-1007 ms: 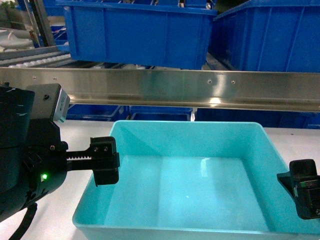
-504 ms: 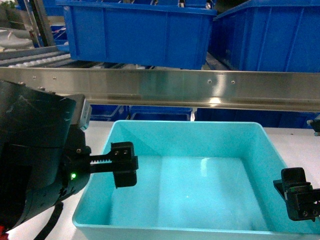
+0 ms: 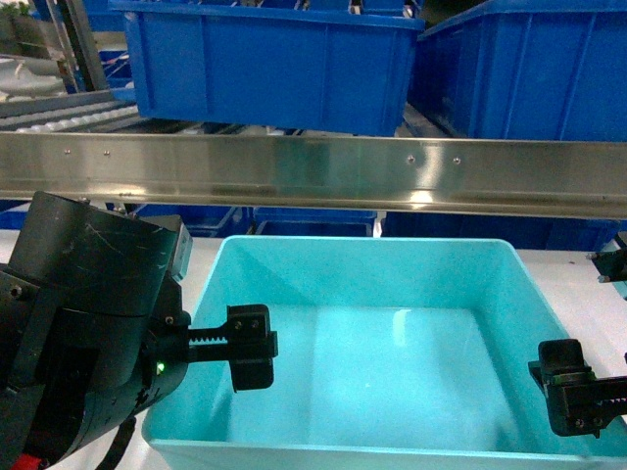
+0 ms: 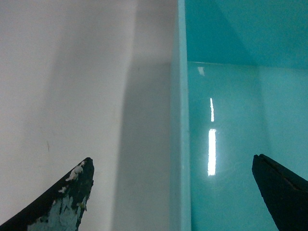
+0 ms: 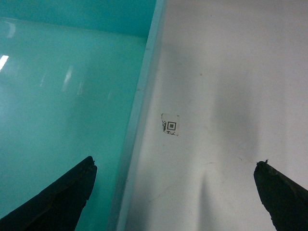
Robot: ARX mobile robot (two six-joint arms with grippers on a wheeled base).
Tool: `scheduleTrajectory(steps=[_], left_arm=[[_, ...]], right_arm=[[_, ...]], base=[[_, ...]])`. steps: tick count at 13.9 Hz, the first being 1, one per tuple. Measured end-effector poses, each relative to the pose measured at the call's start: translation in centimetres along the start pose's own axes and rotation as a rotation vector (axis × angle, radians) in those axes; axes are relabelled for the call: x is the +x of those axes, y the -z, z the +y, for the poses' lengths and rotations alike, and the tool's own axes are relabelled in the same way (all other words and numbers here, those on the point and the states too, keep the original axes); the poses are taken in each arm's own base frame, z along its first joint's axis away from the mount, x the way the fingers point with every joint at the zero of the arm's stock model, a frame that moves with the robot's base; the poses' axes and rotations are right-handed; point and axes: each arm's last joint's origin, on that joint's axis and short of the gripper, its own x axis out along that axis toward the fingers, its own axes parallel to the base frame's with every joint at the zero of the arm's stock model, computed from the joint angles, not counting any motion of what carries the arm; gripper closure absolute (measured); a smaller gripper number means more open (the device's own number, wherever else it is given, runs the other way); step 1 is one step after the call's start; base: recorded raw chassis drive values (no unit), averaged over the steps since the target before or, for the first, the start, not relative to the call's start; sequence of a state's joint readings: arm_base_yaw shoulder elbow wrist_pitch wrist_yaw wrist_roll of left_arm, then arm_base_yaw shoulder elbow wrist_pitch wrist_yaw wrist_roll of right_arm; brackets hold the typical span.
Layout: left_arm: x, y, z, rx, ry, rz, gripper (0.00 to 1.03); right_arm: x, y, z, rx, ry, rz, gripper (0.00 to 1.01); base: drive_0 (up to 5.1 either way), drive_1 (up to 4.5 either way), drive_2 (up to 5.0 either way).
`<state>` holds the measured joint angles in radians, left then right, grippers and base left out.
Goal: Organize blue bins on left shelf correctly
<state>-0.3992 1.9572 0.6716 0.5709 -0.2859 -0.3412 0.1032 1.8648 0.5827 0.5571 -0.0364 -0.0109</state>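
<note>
A light turquoise blue bin (image 3: 392, 372) lies on the white table below the left shelf (image 3: 313, 174), a steel rail with white rollers (image 3: 69, 116) behind it. My left gripper (image 3: 220, 349) is open and straddles the bin's left wall (image 4: 182, 144): one finger is over the table, the other inside the bin. My right gripper (image 3: 596, 392) is open too and straddles the right wall (image 5: 137, 130) the same way. In the wrist views neither gripper (image 4: 172, 161) (image 5: 176, 163) touches the wall. The bin is empty.
Two deep dark-blue crates (image 3: 274, 64) (image 3: 529, 69) sit on the shelf above the rail, and more of them show beneath it. A small square code sticker (image 5: 170, 126) lies on the table just right of the bin.
My left arm has moved right and down, so its inner finger sits deeper in the bin. The right finger has shifted left and slightly down. The bin has not moved.
</note>
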Motion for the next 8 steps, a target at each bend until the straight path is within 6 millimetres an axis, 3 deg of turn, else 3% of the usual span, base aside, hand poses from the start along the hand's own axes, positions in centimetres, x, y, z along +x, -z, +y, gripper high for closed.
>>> scheduleTrajectory(steps=[5, 8], left_arm=[[-0.12, 0.0, -0.34, 0.07, -0.073, -0.049, 0.05], [-0.12, 0.0, -0.34, 0.084, -0.073, -0.049, 0.33]], right_arm=[[0.21, 0.01, -0.27, -0.004, 0.03, -0.022, 0.05], [0.21, 0.01, -0.23, -0.005, 0.027, -0.022, 0.34]], base=[[0.0, 0.0, 0.0], [0.0, 0.0, 0.0]])
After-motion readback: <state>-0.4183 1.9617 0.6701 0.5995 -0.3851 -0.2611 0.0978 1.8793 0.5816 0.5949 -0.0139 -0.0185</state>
